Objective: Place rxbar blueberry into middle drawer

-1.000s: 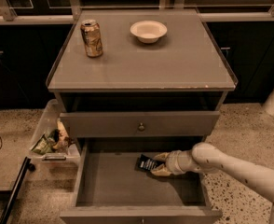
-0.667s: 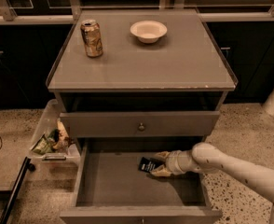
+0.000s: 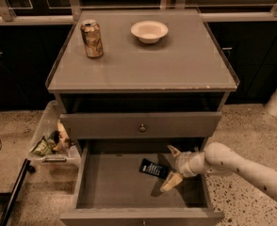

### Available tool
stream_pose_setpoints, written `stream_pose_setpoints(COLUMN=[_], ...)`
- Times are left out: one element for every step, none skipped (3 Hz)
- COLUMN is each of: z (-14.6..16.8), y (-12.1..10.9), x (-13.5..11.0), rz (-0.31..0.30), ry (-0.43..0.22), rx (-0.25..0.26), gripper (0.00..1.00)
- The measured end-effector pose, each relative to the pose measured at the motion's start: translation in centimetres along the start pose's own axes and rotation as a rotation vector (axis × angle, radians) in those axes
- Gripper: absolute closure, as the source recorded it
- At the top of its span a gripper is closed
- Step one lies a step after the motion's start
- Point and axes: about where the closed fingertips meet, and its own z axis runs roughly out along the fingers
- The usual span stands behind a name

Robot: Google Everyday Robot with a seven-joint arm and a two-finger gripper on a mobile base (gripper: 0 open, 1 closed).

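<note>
The rxbar blueberry (image 3: 153, 168), a dark navy bar with pale lettering, lies flat on the floor of the pulled-out middle drawer (image 3: 111, 185), right of its centre. My gripper (image 3: 171, 167) reaches in from the right, inside the drawer. It is open, with one finger (image 3: 173, 151) behind the bar's right end and the other (image 3: 169, 182) in front of it. The bar's right end lies between the fingers, and neither visibly touches it. The white arm (image 3: 242, 166) runs off to the lower right.
A tan drink can (image 3: 92, 38) and a white bowl (image 3: 149, 31) stand on the cabinet top. A shut drawer front with a round knob (image 3: 142, 127) is above the open drawer. A clear bin of snack bags (image 3: 51, 142) sits on the floor at left.
The gripper was partly open at the bar's right end; its fingers have spread further apart and the bar lies free on the drawer floor. The arm has moved a little up and to the right.
</note>
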Motion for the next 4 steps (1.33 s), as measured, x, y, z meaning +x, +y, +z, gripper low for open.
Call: stream_pose_setpoints(z=[-5.4,-10.2,-14.0,-14.1], y=[1.1,2.4,3.1,3.1], x=[-1.4,-2.8,-4.4,-4.3], rz=[-0.041,-0.103,-0.189,-0.184], ry=[-0.035,-0.043,-0.033,-0.034], rx=[0.018,0.074,0.173,0.176], gripper=[0.00,0.00,0.00,0.00])
